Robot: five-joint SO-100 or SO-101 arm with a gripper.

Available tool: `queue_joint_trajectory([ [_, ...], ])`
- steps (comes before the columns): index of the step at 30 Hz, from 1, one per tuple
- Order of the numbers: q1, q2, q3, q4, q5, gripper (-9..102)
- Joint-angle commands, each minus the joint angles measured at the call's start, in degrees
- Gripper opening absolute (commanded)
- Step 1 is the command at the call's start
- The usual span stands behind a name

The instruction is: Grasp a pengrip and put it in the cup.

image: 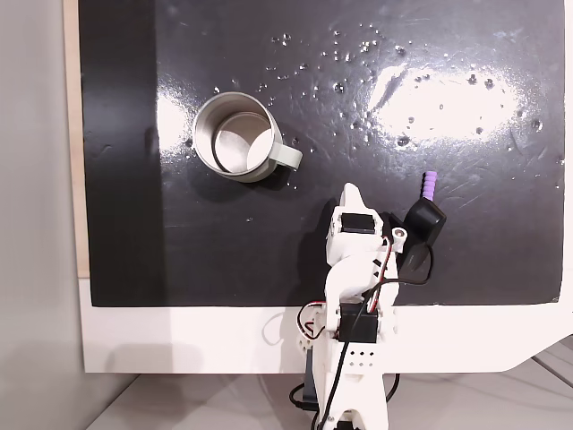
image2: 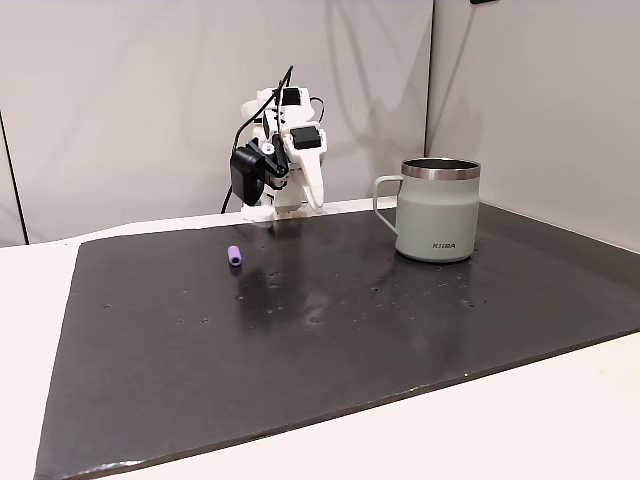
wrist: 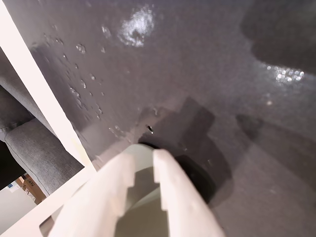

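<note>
The gripper [wrist: 145,155] is seen in the wrist view with its two white fingers together, nothing between them. The pengrip [image: 429,184] lies on the black mat [image: 269,251], well to the right of the cup [image: 235,136], which stands upright, handle toward the pengrip.

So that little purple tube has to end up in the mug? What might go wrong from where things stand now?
Risks, as I judge them:
1. The purple tube is small and round, lying loose on the glossy black mat; it might roll or squirt away when pinched.
2. The mug stands well apart from the tube, so a weak hold could drop it on the way.
3. The gripper is shut and empty near the arm's base; it must open first.
</note>
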Motion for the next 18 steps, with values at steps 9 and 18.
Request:
queue_joint_trajectory([
  [9,2.9,0.44,-5.01,5.19,-10.55,0],
  [18,10.99,0.35,-20.74,28.56,-46.49,0],
])
